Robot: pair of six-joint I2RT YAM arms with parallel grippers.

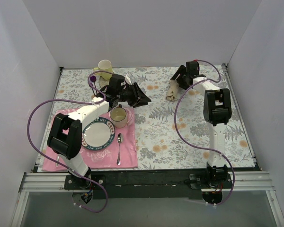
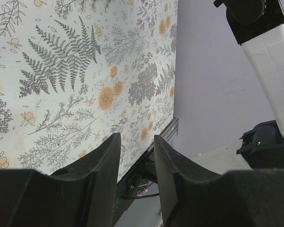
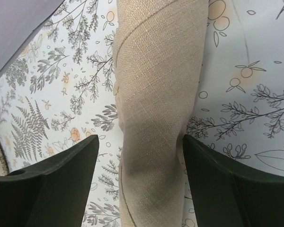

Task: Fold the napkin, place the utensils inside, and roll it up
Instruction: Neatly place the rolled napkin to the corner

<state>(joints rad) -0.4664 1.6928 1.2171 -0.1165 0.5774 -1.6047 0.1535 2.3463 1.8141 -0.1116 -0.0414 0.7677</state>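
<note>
The beige napkin (image 1: 172,91) lies rolled into a narrow bundle on the floral tablecloth at the back right. In the right wrist view the napkin (image 3: 156,90) runs lengthwise between my fingers. My right gripper (image 1: 177,83) (image 3: 141,142) is open and straddles the roll, a clear gap on the left side and the right finger close to the cloth. A small spoon (image 1: 119,146) lies on the pink placemat beside the plate. My left gripper (image 1: 145,100) (image 2: 137,142) hovers over the table's middle, its fingers apart with nothing between them.
A pink placemat (image 1: 128,152) at the front left carries a blue-rimmed plate (image 1: 97,134) and a beige cup (image 1: 118,116). A yellow mug (image 1: 104,67) stands at the back left. White walls close in three sides, and the right arm's links (image 1: 217,106) stand at the right.
</note>
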